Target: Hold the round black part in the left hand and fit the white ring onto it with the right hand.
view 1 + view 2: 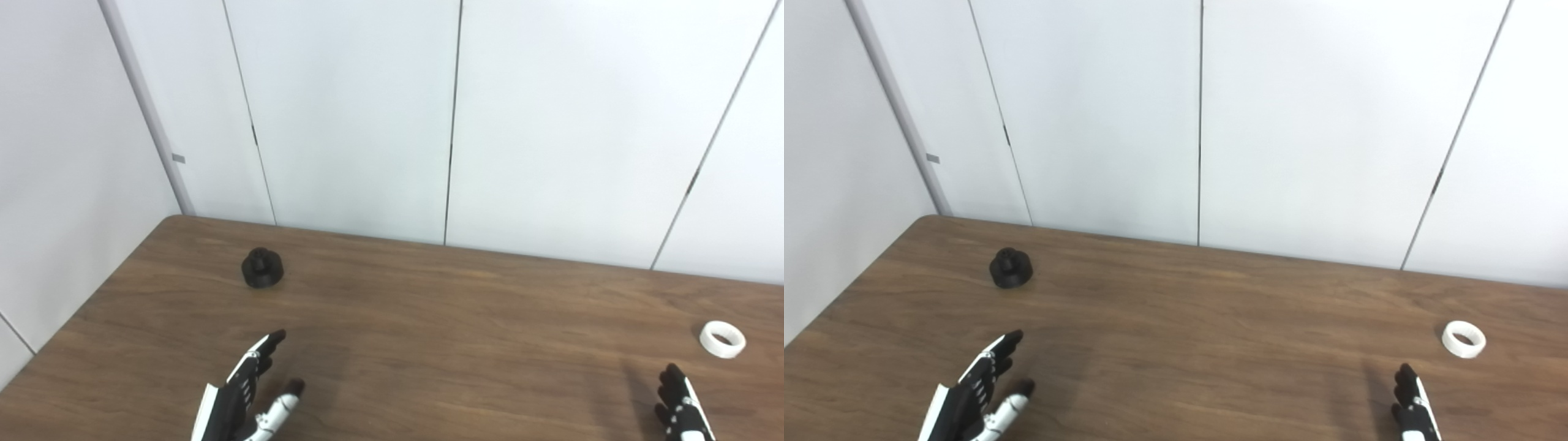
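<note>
- Black part (pixel 262 268): it is round and dark, like a fat little wheel lying flat. A smaller round knob sticks up from the middle of its top. It sits on the left side of the table, toward the back, not far from the wall.
- White ring (pixel 723 339): it is a short, thick hoop with a hole you can see through to the wood. It lies flat on the far right side of the table, well apart from the black part.
- Left hand (pixel 245 398): it is black and white and comes up from the bottom edge. It is on the near side of the black part and does not touch it. Its fingers are spread apart and point away from the robot, with the thumb out to the side. It holds nothing.
- Right hand (pixel 683 410): only the fingertips and a bit of the hand show at the bottom right. It is near the white ring but not touching it. It holds nothing, but too little shows to tell if the fingers are apart or closed.
- Table (pixel 459 331): it is brown wood with long streaks in it.
- Wall (pixel 367 110): it is made of plain white panels with thin dark lines between them, right behind the table.
</note>
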`<control>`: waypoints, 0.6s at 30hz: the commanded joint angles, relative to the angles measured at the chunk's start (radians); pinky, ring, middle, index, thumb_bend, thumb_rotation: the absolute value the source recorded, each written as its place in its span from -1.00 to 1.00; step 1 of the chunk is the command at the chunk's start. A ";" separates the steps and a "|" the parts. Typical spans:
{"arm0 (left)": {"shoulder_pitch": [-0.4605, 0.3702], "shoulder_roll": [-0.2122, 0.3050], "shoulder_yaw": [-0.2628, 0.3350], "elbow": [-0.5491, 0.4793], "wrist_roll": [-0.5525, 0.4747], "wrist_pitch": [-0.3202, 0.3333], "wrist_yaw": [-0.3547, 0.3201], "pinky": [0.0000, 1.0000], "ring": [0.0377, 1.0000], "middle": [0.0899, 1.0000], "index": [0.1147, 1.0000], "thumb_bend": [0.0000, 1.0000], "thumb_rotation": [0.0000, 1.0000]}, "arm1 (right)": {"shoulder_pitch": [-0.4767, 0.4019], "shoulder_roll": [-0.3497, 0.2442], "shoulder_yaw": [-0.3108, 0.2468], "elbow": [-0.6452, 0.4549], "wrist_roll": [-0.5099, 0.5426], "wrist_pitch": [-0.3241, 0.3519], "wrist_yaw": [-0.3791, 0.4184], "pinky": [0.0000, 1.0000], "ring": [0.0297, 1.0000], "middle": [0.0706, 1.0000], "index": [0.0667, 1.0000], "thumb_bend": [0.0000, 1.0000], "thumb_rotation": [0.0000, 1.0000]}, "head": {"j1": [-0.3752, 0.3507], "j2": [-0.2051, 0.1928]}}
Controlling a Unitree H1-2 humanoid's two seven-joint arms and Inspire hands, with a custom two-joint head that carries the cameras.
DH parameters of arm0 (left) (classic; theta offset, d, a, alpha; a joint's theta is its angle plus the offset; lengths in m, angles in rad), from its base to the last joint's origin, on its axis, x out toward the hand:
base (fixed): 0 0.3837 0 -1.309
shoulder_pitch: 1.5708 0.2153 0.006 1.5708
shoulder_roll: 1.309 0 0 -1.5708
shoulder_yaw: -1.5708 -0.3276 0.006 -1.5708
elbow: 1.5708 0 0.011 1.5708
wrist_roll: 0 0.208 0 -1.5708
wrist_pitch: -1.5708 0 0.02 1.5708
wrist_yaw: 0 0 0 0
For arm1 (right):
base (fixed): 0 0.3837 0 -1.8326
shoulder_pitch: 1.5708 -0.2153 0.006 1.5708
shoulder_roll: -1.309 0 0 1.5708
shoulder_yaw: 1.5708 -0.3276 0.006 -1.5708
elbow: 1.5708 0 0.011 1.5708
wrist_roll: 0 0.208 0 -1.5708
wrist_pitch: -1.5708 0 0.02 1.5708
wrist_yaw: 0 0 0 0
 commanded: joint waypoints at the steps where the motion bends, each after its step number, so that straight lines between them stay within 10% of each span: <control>1: 0.009 -0.047 0.002 -0.026 0.027 0.039 0.028 0.86 0.85 0.79 0.70 0.62 -0.51 | 0.047 -0.023 -0.001 0.006 0.007 -0.025 0.005 1.00 1.00 0.98 0.97 -0.03 0.92 | 0.001 0.001; 18: -0.162 0.092 0.083 -0.137 0.315 0.401 0.033 1.00 1.00 0.90 0.76 1.00 -0.32 | 0.036 -0.012 0.005 0.004 -0.012 -0.004 -0.006 1.00 0.99 0.96 0.96 -0.05 0.94 | -0.009 0.005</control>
